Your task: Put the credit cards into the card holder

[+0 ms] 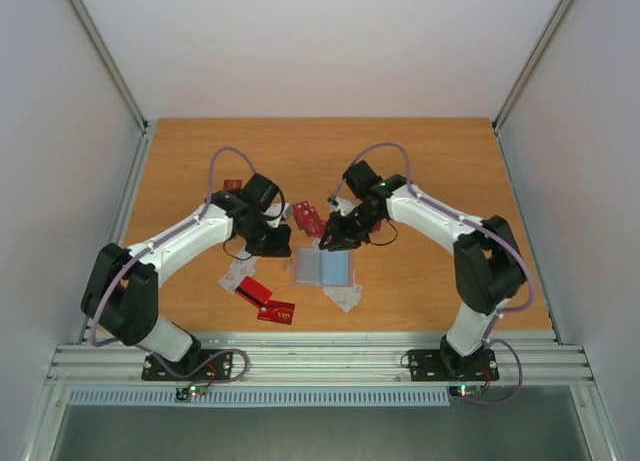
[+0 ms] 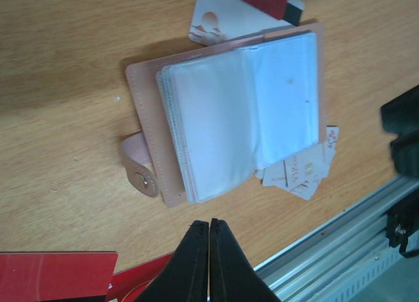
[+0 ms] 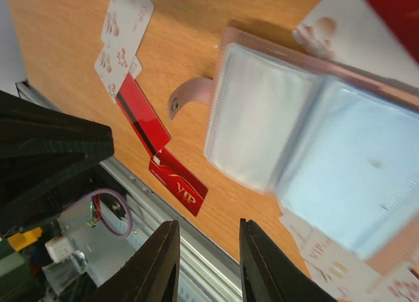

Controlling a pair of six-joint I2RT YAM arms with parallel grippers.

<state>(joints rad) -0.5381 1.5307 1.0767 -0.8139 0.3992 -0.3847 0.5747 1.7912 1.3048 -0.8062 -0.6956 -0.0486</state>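
The card holder (image 1: 322,268) lies open on the table, its light blue-grey pockets (image 2: 239,115) facing up and its pale pink cover (image 2: 147,118) under them. My left gripper (image 2: 209,225) hovers just beside its left edge, shut, with nothing between the tips. My right gripper (image 3: 208,226) is open and empty, hanging above the holder's (image 3: 314,138) top edge. Credit cards lie scattered around: two red ones (image 1: 265,299) at the front left, red ones (image 1: 308,218) behind the holder, and white ones (image 1: 343,296) at its front right corner.
More white cards (image 1: 235,276) lie left of the holder. A red VIP card (image 3: 178,183) and a black-striped red card (image 3: 141,118) lie near the metal rail (image 1: 320,356) at the table's front edge. The two arms stand close together over the holder.
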